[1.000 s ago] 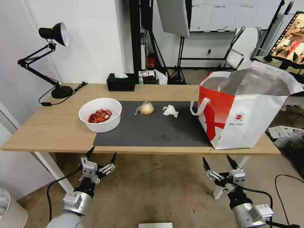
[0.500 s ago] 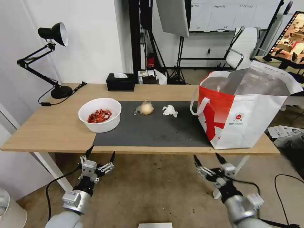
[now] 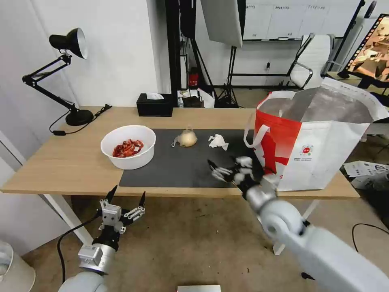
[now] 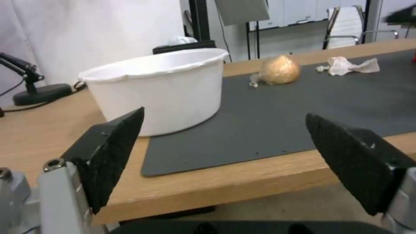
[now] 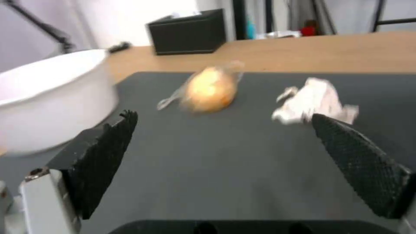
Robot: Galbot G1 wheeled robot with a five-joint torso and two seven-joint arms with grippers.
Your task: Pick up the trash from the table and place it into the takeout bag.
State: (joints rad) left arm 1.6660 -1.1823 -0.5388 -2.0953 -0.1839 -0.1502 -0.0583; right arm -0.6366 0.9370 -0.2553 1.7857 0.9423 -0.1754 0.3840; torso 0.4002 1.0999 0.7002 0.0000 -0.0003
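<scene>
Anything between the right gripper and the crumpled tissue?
No. In the right wrist view only bare dark mat separates the open right gripper from the crumpled tissue.

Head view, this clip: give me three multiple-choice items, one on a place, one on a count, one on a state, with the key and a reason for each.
1. Where is the right end effector?
A. Over the dark mat, near the takeout bag
B. Inside the white bowl
C. On the black tissue box

2. How many pieces of trash lie on the table outside the bag?
A. One
B. Three
C. Five

3. What is the state of the left end effector?
A. Shut on the crumpled tissue
B. Open, holding nothing, below the table's front edge
C. Shut on the bowl's rim

Key: 1 A, it hovers above the mat beside the bag's red panel. 2 B, the bowl, the knotted bag and the tissue. 3 B, its fingers are spread apart with nothing between them.
</scene>
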